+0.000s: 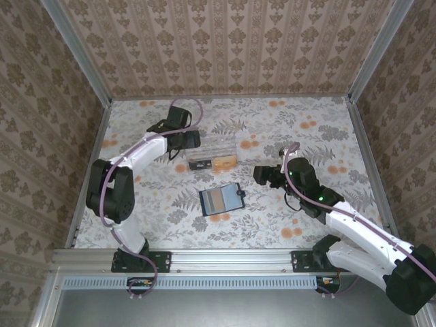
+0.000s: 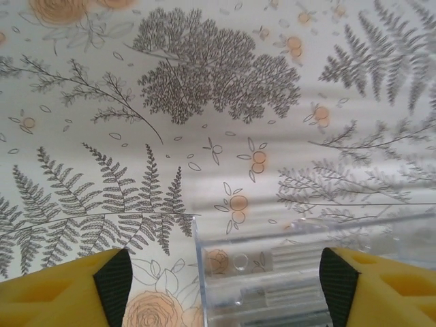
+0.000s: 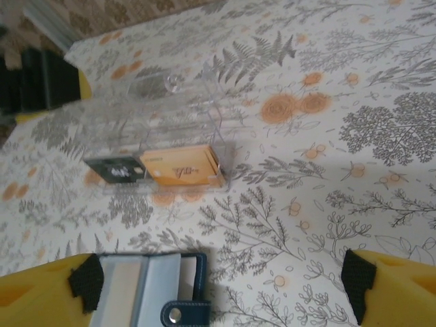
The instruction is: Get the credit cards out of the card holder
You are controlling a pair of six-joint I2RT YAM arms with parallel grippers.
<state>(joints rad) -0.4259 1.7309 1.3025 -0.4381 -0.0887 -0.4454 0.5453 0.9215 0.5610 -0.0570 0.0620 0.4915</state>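
While the left claw (image 2: 225, 276) and right claw (image 3: 221, 279) gape empty, the card holder (image 3: 146, 289) is cut off below.

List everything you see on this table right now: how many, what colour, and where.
clear box: one, see-through plastic, middle of the table toward the far side
orange card: one seen, orange-tan, in the box's near right part
dark card: one, blackish, in the box just left of the orange one
card holder: one, dark navy with a paler blue-grey inside, lying open nearer than the box
table: one, white cover with grey ferns and orange flowers
walls: three, brown patterned, around the table
left gripper: one, yellow with black pads, open, at the box's left end
right gripper: one, same colours, open, right of the card holder
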